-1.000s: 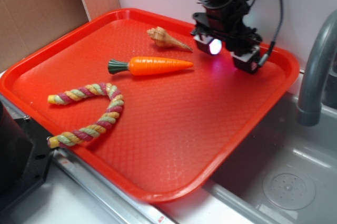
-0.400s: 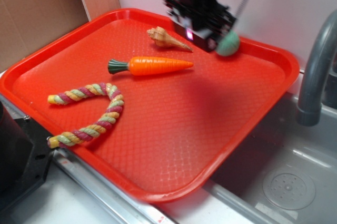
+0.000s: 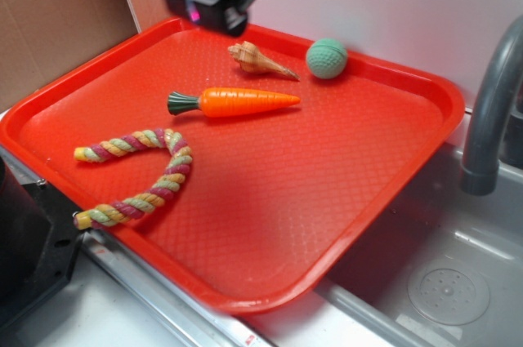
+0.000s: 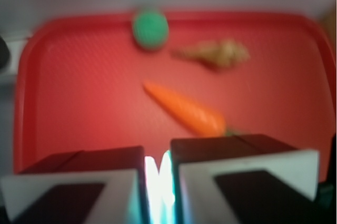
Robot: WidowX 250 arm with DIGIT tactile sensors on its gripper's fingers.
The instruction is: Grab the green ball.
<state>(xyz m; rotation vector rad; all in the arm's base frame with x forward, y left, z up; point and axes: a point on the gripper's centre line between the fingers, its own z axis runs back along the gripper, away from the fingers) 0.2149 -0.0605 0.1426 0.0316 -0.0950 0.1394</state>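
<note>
Gripper [image 3: 214,14] raised above the far left corner of the red tray [image 3: 392,159], fingers drawn nearly together with only a thin bright slit between them in the wrist view [image 4: 158,190], nothing held. Green ball [image 3: 327,59] resting on the tray near the far rim, well apart from the fingers [image 4: 210,176] and off to their right in the exterior view; in the blurred wrist view [image 4: 150,28] straight ahead of the fingertips at the far edge of the tray, slightly left of the slit. Conch shell [image 3: 257,60] lying between the fingers and the ball in the exterior view, its pointed end toward the ball and close to it without touching; in the wrist view [image 4: 218,54] ahead and right of the fingers. Orange toy carrot [image 3: 245,102] lying below the shell, dark green top to the left; in the wrist view [image 4: 184,110] nearest thing ahead of the fingers, its thick end just past the right finger. Braided rope toy [image 3: 139,175], bent into a hook shape, on the near left part of the tray, well apart from the fingers. Grey faucet [image 3: 490,110] and sink basin [image 3: 441,282] beyond the tray's right side.
</note>
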